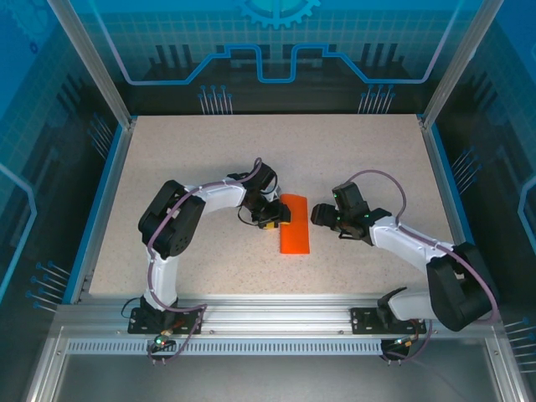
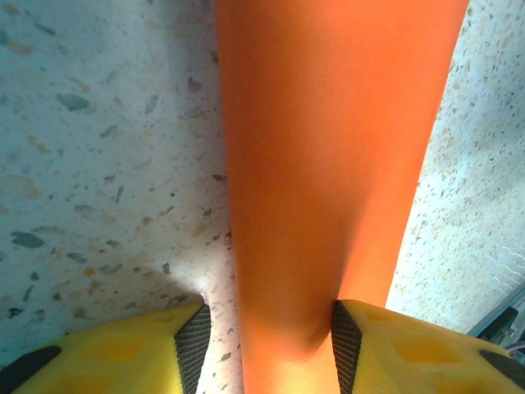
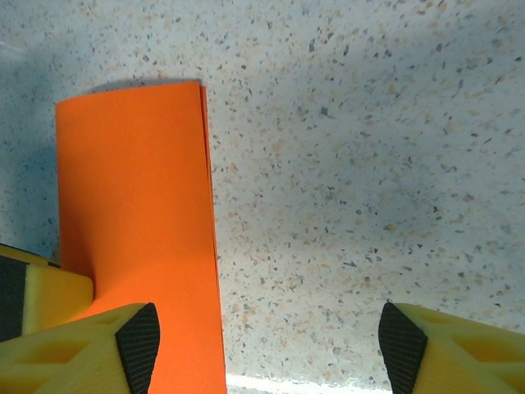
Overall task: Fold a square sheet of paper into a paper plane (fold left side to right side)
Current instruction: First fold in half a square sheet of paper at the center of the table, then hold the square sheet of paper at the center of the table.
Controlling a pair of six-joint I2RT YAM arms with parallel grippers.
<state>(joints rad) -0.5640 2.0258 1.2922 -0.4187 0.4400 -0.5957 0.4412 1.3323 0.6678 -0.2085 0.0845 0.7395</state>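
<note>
Between left hand point(image 2: 262, 345) fingers — folded orange paper point(image 2: 328, 164); right hand point(image 3: 262, 345) agape.

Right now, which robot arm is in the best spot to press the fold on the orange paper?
Probably the left. The left gripper already has the orange paper between its fingers, while the right gripper stands open beside it.

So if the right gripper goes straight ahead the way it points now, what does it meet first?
Probably the orange folded paper. In the top view the right gripper points left at it, close by. In its wrist view the gap between its fingers looks onto bare table, so perhaps only its left finger meets it; the depth is unclear.
</note>
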